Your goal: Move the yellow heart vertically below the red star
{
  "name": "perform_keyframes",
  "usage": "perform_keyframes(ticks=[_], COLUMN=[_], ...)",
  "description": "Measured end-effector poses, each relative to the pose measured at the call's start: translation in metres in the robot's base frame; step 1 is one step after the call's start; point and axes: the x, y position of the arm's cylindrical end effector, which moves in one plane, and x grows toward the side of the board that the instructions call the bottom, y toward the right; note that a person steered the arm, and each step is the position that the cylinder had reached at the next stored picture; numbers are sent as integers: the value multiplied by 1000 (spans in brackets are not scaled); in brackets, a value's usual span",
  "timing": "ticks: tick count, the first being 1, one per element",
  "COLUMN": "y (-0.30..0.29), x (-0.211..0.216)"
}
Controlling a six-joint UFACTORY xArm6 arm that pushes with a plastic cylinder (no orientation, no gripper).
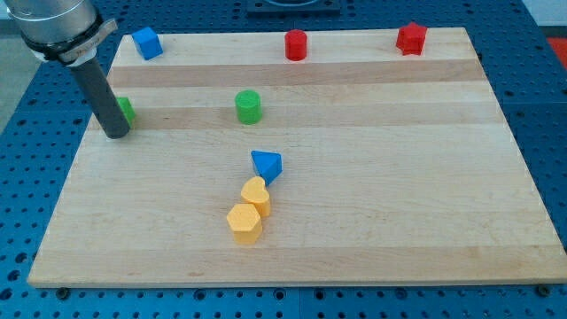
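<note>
The yellow heart (256,196) lies on the wooden board (399,177) a little below the middle, touching a yellow hexagonal block (244,223) below it and a blue triangular block (266,165) above it. The red star (411,38) sits at the view's top right edge of the board. My tip (115,133) rests at the view's left side of the board, far left of the yellow heart, right beside a green block (126,110) that the rod partly hides.
A green cylinder (249,106) stands above the blue triangle. A red cylinder (296,44) is at the top middle. A blue block (147,42) is at the top left. Blue perforated table surrounds the board.
</note>
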Motion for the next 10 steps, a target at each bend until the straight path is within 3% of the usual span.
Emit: perform_keyframes(ticks=[2, 5, 6, 8, 10], y=[0, -38, 16, 123, 281], x=[2, 116, 140, 117, 114])
